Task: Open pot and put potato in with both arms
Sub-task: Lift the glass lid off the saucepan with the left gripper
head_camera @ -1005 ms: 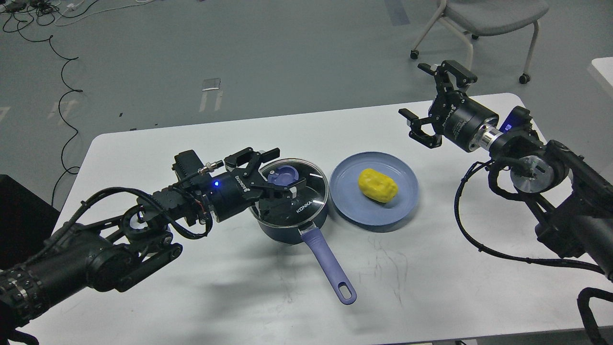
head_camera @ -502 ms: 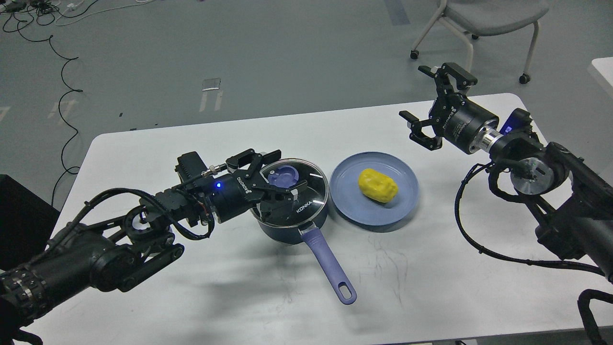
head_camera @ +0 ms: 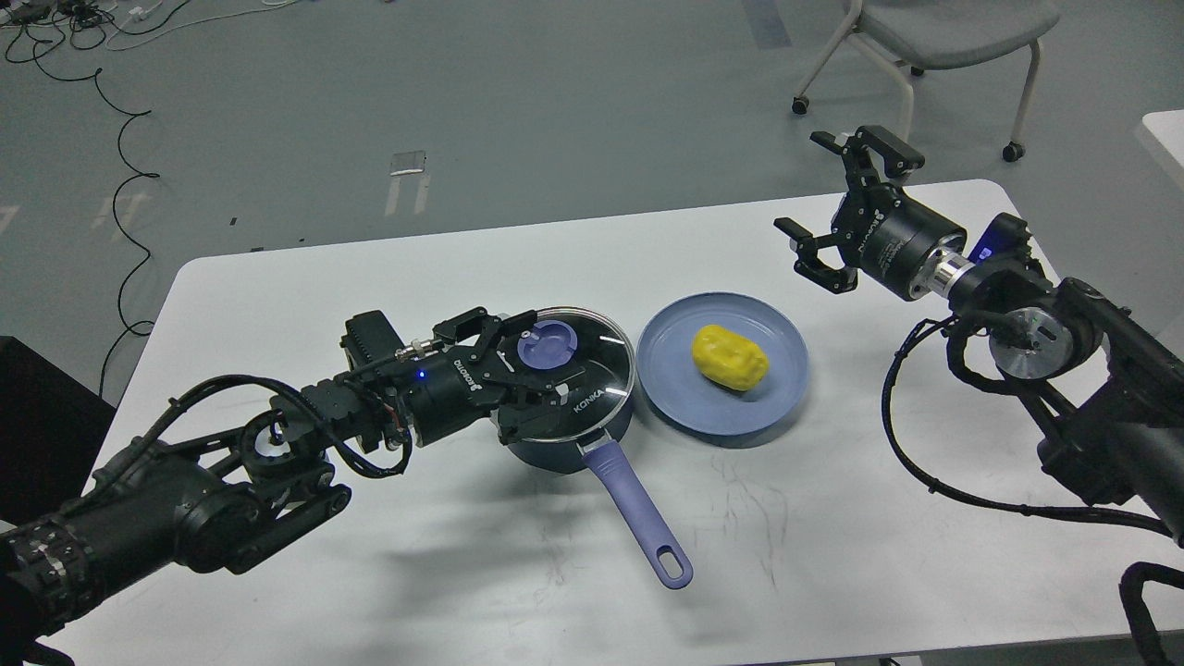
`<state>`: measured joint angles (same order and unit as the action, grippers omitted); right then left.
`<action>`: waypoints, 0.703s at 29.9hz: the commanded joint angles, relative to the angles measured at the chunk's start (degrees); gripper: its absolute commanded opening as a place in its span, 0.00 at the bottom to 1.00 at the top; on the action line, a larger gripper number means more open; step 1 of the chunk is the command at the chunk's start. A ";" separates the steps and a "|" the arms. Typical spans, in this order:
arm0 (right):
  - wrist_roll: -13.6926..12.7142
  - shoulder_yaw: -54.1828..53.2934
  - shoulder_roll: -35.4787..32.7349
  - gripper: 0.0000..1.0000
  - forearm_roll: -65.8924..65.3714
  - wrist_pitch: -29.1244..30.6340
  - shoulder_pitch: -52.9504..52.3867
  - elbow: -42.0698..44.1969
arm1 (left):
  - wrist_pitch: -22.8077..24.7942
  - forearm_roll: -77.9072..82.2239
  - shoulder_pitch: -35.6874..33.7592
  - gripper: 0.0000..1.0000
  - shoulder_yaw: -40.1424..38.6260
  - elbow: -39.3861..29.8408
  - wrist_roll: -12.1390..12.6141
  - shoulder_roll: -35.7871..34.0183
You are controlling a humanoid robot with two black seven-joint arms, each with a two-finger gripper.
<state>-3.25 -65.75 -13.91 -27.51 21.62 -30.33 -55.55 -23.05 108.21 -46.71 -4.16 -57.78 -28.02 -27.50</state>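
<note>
While the white desk [head_camera: 462, 573] sits on a grey floor [head_camera: 555, 102] with black cables [head_camera: 120, 166] trailing at the left and a wheeled chair [head_camera: 934, 37] behind, the pot [head_camera: 566, 435] stands mid-desk, lid on, purple handle pointing toward the camera. Left pincer [head_camera: 541, 365] is spread open around the lid's purple knob [head_camera: 548, 343], one finger each side, not clamped on it. The potato [head_camera: 730, 357] lies on a blue plate [head_camera: 680, 407] just beside the pot. Right pincer [head_camera: 837, 208] hangs wide open and empty over the far right of the desk. Faint scribble marks on the desk near the front.
</note>
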 commanded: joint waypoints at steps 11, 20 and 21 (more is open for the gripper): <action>0.00 0.00 -0.06 1.00 -0.08 0.00 0.00 0.18 | -0.76 -0.10 0.04 0.96 0.03 0.56 0.02 0.07; 0.00 0.00 -0.06 1.00 -0.08 0.00 0.00 0.79 | -0.68 -0.19 0.04 0.82 0.56 2.50 0.02 0.60; 0.00 0.00 -0.06 1.00 -0.08 0.00 0.00 0.71 | -0.68 -0.19 -0.05 0.81 0.56 2.50 0.02 0.60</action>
<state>-3.25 -65.74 -13.99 -27.60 21.62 -30.32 -54.79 -23.81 108.10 -46.68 -3.72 -55.59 -28.00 -26.96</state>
